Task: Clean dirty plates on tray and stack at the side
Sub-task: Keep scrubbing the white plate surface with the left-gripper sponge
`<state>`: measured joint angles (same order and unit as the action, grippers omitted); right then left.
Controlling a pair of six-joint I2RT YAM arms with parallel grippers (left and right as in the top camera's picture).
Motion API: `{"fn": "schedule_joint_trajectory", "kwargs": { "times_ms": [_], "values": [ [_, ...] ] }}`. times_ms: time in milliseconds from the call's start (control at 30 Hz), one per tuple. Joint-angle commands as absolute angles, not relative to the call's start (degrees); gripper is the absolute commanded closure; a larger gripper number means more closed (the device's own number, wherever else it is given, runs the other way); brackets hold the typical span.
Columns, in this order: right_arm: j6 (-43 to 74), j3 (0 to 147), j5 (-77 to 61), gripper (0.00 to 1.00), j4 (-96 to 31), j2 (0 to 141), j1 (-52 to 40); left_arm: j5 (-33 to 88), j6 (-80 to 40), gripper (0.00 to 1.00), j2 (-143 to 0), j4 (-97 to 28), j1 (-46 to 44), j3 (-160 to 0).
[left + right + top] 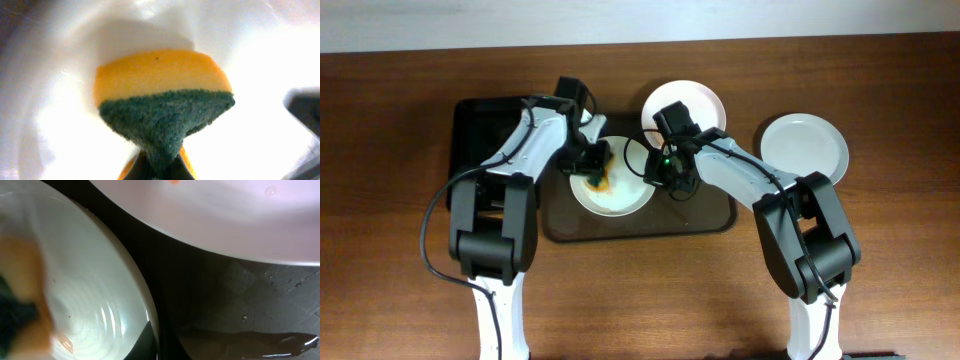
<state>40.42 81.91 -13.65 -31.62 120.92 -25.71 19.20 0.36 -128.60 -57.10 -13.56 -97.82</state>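
Dark wood-grain counter (900, 250) fills the overhead view. A large dark brown rectangular tray (705, 222) sits at its middle, and a smaller black rectangular bin (485, 130) lies just beside it toward the left edge. On the tray lies a round white shallow plate (625, 198) with an orange-brown smear.

The left claw (592, 165) is clamped on a yellow foam sponge with a green scouring face (160, 95). It pinches the sponge at the green end and presses it onto that plate, so scrubbing looks to be under way. The right claw (665, 175) sits at the plate's right rim, probably to stop it sliding under the scrub. Whether its fingers pinch the rim cannot be told.

A second white plate (695, 100) overlaps the tray's far rim, toward the counter's far edge. It shows an orange speck in the right wrist view, so it likely awaits cleaning. A third white plate (804, 147) rests off the tray toward the right edge and looks clean. It is likely the start of the stack.
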Motion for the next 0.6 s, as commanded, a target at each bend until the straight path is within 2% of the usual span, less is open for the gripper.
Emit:
{"fn": "schedule_joint_trajectory", "kwargs": {
  "times_ms": [0, 133, 300, 500, 567],
  "values": [
    [40.71, 81.01, -12.67, 0.96, -32.27, 122.69, -26.13, 27.86, 6.44, 1.0, -130.45, -60.31, -15.4, -97.49],
    [40.71, 81.01, -12.69, 0.96, -32.29, 122.69, -26.13, 27.35, 4.97, 1.0, -130.45, -58.61, -15.03, -97.49],
    [40.69, 81.01, -12.67, 0.96, -32.51, 122.69, -26.13, 23.62, -4.16, 0.99, -130.45, -49.23, -12.14, -97.49],
    [40.71, 81.01, -12.67, 0.96, -32.49, 122.69, -26.13, 2.37, -9.85, 1.0, -130.45, -45.67, -10.85, -97.49],
    [40.71, 81.01, -12.67, 0.96, -32.47, 122.69, -26.13, 0.82, -9.85, 1.0, -130.45, -47.29, -10.98, -97.49]
  ]
}}
